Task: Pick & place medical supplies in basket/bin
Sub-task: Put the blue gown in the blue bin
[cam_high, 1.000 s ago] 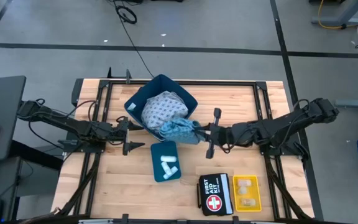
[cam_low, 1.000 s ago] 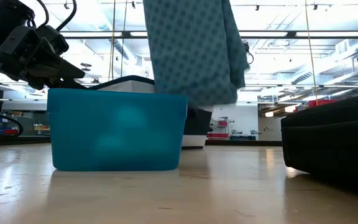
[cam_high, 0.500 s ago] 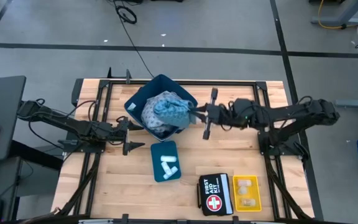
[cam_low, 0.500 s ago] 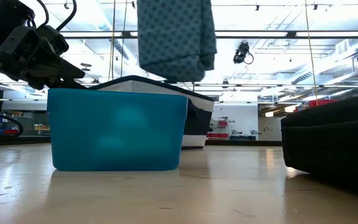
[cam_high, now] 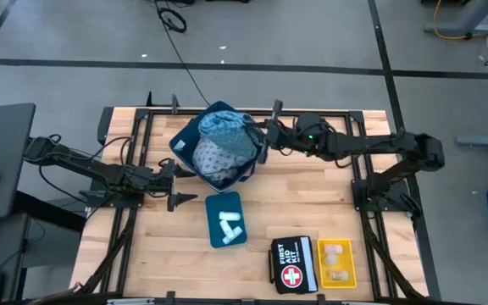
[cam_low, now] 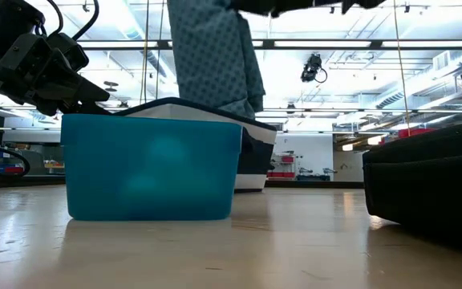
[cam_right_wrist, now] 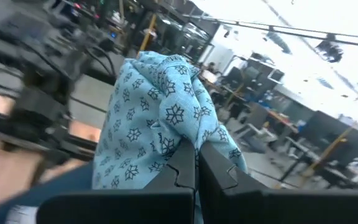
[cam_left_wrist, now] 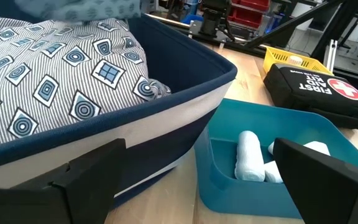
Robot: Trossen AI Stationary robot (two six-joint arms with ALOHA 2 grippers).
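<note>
My right gripper [cam_high: 261, 138] is shut on a light-blue patterned garment [cam_high: 227, 127] above the dark blue bin [cam_high: 180, 146]. A grey-blue patterned garment [cam_left_wrist: 55, 87] lies inside the bin. In the low view the light-blue garment [cam_low: 211, 56] hangs down behind the teal tray [cam_low: 151, 164]. Three white rolls [cam_high: 230, 222] lie in this teal tray [cam_high: 213, 207], just near of the bin. My left gripper [cam_high: 179, 182] waits open at the bin's near-left side, touching nothing. My right gripper pinches a bunched fold of the light-blue garment [cam_right_wrist: 185, 134] between its two fingers [cam_right_wrist: 182, 165]. The fingers reach in about level from the table's right. The cloth is lifted and hangs slack below the hold, its lower end [cam_low: 231, 100] down at the bin's rim.
A black first-aid kit [cam_high: 293, 264] and a yellow tray with pale packets [cam_high: 337, 263] sit at the table's near edge, right of the teal tray. Bare wood shows on the near-left part of the table [cam_high: 155, 246]. Black frame rails [cam_high: 358, 169] run along both sides.
My right gripper has carried the light-blue garment toward the table's far edge and left, from beside the bin's near-right corner to over the bin, staying shut on it. The cloth swung along, still hanging. My left arm kept still.
</note>
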